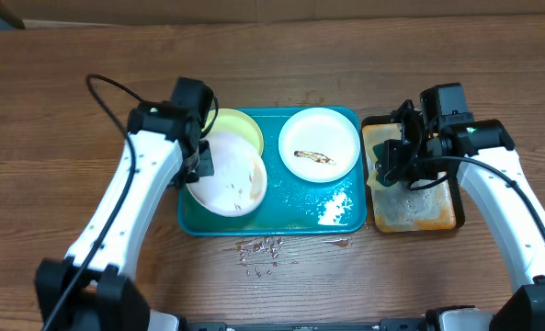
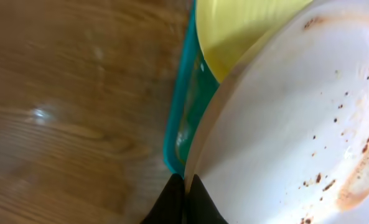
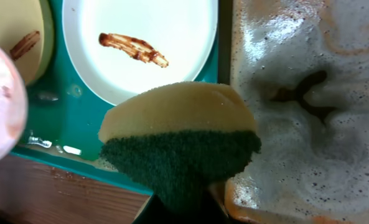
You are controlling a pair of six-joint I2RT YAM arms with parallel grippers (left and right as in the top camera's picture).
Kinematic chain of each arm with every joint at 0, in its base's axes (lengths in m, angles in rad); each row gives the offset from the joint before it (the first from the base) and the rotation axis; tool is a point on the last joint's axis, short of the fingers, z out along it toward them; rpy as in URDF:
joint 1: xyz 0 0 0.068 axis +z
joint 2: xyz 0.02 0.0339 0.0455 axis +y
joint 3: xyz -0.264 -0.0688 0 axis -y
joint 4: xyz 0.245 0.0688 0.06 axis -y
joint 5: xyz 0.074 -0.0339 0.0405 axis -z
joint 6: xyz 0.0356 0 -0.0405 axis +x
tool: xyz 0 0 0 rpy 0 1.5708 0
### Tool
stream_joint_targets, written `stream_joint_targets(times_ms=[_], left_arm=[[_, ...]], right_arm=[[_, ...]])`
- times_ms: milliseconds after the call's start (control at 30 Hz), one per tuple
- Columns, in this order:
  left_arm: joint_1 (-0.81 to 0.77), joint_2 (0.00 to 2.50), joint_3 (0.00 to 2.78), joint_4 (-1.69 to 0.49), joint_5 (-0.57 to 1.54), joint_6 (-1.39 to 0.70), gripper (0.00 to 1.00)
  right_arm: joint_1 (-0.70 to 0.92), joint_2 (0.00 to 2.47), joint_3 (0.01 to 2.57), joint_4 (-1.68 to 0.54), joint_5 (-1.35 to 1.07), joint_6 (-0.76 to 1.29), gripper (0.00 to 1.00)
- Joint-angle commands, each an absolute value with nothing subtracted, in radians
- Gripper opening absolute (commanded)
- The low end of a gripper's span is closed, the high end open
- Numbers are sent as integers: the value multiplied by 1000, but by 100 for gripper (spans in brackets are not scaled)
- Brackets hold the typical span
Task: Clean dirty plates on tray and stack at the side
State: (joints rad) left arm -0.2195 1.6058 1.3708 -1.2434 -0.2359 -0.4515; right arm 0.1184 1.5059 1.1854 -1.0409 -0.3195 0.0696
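On the teal tray [image 1: 290, 219] lie two plates; a third is held above it. My left gripper [image 2: 185, 186] is shut on the rim of a white plate [image 1: 228, 176] speckled with brown, tilted at the tray's left edge. That plate [image 2: 296, 124] partly covers a yellow-green plate [image 1: 241, 123] behind it. A second white plate [image 1: 320, 144] with a brown smear sits at the tray's back right. My right gripper [image 3: 190, 205] is shut on a yellow and green sponge [image 3: 178, 134], held over the gap between the two trays. In the right wrist view the smeared white plate [image 3: 140, 37] lies just beyond the sponge.
A smaller orange-brown tray [image 1: 421, 210], wet and foamy, stands right of the teal one. Light glares off the wet teal tray's front right corner. Droplets or crumbs [image 1: 261, 248] dot the wooden table in front of it.
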Motion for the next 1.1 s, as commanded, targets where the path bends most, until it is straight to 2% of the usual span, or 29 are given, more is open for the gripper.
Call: stream_joint_targets(times_ms=[0,133,367,467,633,800,967,1067], left_arm=[[-254,1539,1400,-1220,-381,-495,4],[-323,1524,1400,-1203,-472,-495,4],[-518,1524,1399,-1195,-715,-499,4],[-587,1524,1398,-1194,-743,-499,4],[-606,1525,1385,-1196,-566,-498,4],[-555,1534,1354,-1169,-311,-494,4],[-539,1543,1353,-1146,-195,-494,4],[-539,1542,1353,-1123,-150,-493,4]], right_arm=[[117,1501,1190,-1046,-197,91,4],[117,1501,1190,-1057,-49,184,4],[117,1501,1190,-1056,-42,184,4],[117,1501,1190,-1056,-42,184,4],[117,1501,1190,-1058,-84,182,4],[118,1501,1190,-1051,-352,122,4],[143,1501,1190,-1007,-590,123,4],[197,1502,1190,-957,-605,128,4]])
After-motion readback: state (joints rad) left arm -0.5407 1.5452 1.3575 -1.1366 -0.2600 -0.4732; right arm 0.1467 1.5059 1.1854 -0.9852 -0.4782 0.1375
